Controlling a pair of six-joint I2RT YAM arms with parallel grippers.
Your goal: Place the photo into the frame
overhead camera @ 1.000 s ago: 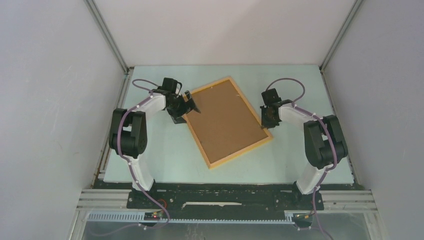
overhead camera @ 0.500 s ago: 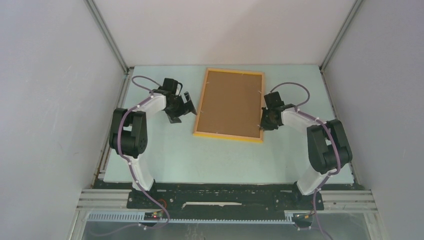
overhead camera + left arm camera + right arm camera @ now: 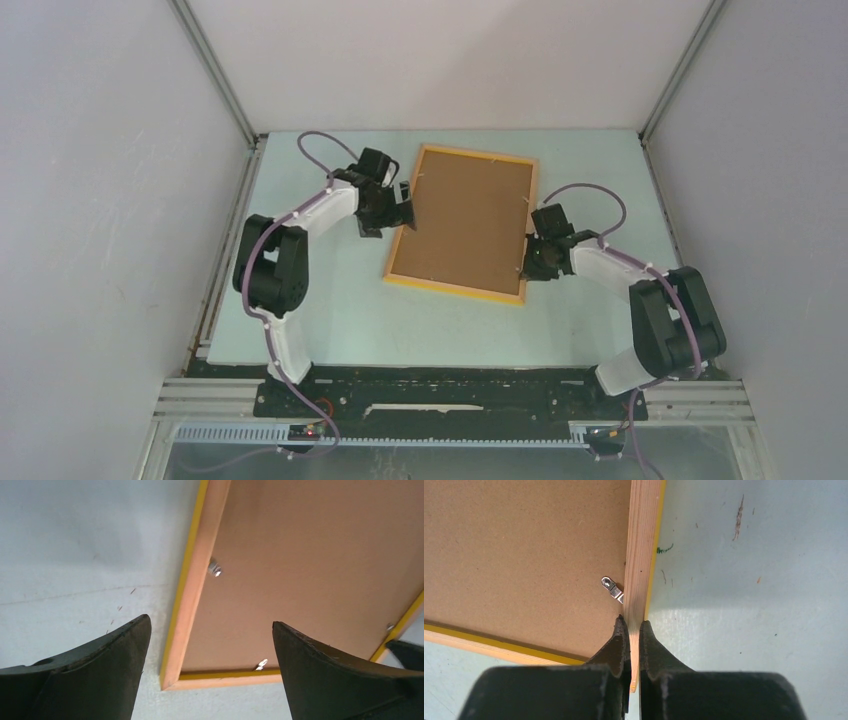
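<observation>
Left gripper (image 3: pixel 398 207) now nearer frame (image 3: pixel 453 289) edge

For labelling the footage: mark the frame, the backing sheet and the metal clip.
frame (image 3: pixel 643 540), right wrist view, pale wood side rail.
backing sheet (image 3: pixel 519 550), right wrist view, bare brown middle.
metal clip (image 3: pixel 613 589), right wrist view, silver tab.

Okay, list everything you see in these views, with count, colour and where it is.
frame: one, orange-yellow wood, back-up mid-table
backing board: one, brown, inside the frame
metal tabs: at least three, silver, on the frame's inner edge
table: one, pale green, under everything
walls: three, whitish, left, right, far
photo: none in view
arms: two, white and black, flanking the frame
left pincer: one, black, open over the frame's left rail
right pincer: one, black, shut on the frame's right rail
</observation>
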